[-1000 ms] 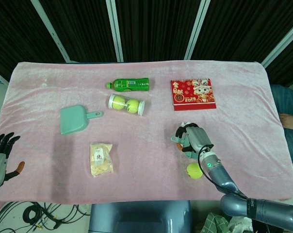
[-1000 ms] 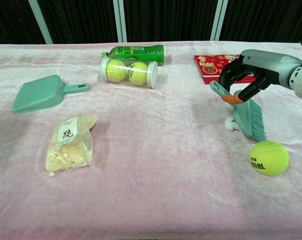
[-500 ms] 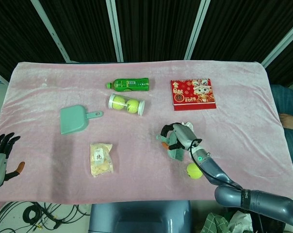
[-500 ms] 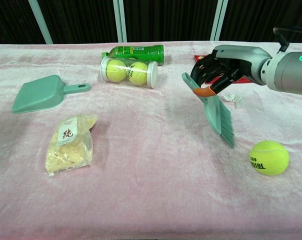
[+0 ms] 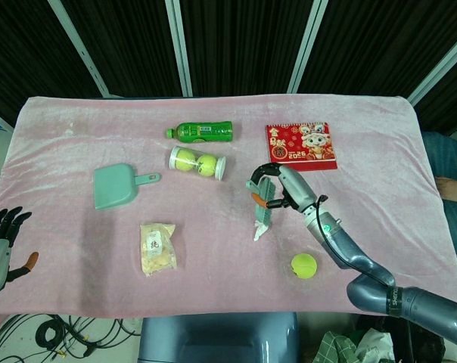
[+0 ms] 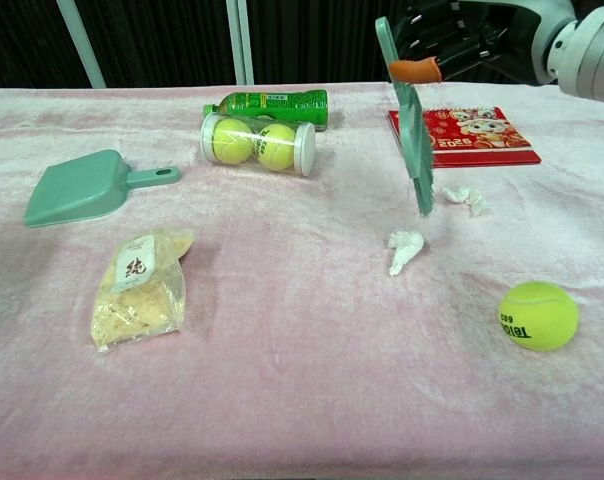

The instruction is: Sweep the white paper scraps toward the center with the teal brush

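My right hand [image 5: 287, 189] [image 6: 460, 32] grips the teal brush [image 5: 263, 204] [image 6: 414, 125] by its handle and holds it raised off the cloth, bristles pointing down. One white paper scrap [image 5: 257, 232] [image 6: 403, 250] lies on the pink cloth just below the bristle tips. One more scrap lies to its right, near the red calendar. At the lower left edge of the head view my left hand [image 5: 0, 240] holds nothing, its fingers apart, beside the table.
A yellow tennis ball [image 5: 304, 265] [image 6: 538, 315] sits near the front right. A red calendar [image 5: 301, 144], a green bottle [image 5: 200, 131], a tube of tennis balls [image 5: 197, 161], a teal dustpan [image 5: 116, 186] and a snack bag [image 5: 157, 246] lie on the pink cloth [image 5: 380, 189].
My right hand has swept the brush leftward across the cloth, then lifted it. One scrap now lies further left, apart from the other one. The left hand has not moved.
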`<state>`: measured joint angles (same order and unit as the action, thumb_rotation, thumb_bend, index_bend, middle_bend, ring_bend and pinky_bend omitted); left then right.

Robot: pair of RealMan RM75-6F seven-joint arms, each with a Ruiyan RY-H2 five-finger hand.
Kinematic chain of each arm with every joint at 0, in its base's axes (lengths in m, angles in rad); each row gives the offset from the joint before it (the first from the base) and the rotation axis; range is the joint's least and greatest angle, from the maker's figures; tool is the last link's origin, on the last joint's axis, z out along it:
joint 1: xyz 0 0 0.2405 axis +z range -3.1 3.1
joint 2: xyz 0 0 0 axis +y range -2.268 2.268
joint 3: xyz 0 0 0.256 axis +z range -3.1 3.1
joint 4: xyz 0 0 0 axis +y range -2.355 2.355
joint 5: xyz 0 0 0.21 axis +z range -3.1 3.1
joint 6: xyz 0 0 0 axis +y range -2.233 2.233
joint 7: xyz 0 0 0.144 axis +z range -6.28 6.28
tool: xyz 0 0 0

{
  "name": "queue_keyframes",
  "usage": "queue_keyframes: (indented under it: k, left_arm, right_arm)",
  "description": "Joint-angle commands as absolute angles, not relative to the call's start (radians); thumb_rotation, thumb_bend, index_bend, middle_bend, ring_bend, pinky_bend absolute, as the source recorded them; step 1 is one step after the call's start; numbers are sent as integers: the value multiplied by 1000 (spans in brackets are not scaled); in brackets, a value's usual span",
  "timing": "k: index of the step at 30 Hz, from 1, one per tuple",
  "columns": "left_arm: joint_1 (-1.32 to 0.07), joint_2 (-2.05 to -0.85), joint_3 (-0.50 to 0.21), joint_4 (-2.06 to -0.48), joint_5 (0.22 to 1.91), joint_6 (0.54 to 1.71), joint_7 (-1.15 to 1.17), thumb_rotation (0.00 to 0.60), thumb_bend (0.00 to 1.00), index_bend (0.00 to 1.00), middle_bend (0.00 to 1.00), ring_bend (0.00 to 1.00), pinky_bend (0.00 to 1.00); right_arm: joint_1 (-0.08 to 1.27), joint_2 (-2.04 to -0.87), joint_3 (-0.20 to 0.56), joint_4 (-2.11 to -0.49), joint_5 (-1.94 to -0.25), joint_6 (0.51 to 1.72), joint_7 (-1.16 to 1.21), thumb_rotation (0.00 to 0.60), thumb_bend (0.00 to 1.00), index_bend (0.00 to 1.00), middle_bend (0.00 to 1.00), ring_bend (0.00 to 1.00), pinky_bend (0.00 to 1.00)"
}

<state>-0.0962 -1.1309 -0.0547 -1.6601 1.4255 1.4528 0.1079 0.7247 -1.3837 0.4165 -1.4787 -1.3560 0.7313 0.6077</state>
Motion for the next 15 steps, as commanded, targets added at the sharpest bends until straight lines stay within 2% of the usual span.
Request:
queue_keyframes:
  k: [1, 8, 15]
  left_arm:
    - [-96, -1132, -55, -1661, 1424, 1453, 109, 600, 309, 157, 85, 6, 71]
    - [-95, -1134, -56, -1661, 1423, 1457, 118, 600, 309, 157, 85, 6, 71]
    - [-96, -1136, -57, -1661, 1420, 1455, 121, 600, 309, 157, 85, 6, 71]
  right_arm:
    - [738, -1328, 378, -1349, -1321, 701, 448, 600, 334, 549, 557, 268, 150]
    - [782, -1307, 320, -1249, -1268, 588, 373, 600, 350, 549, 562, 268, 150]
    - [806, -1332, 278, -1190, -1272, 532, 390, 600, 368, 552, 566, 269, 150]
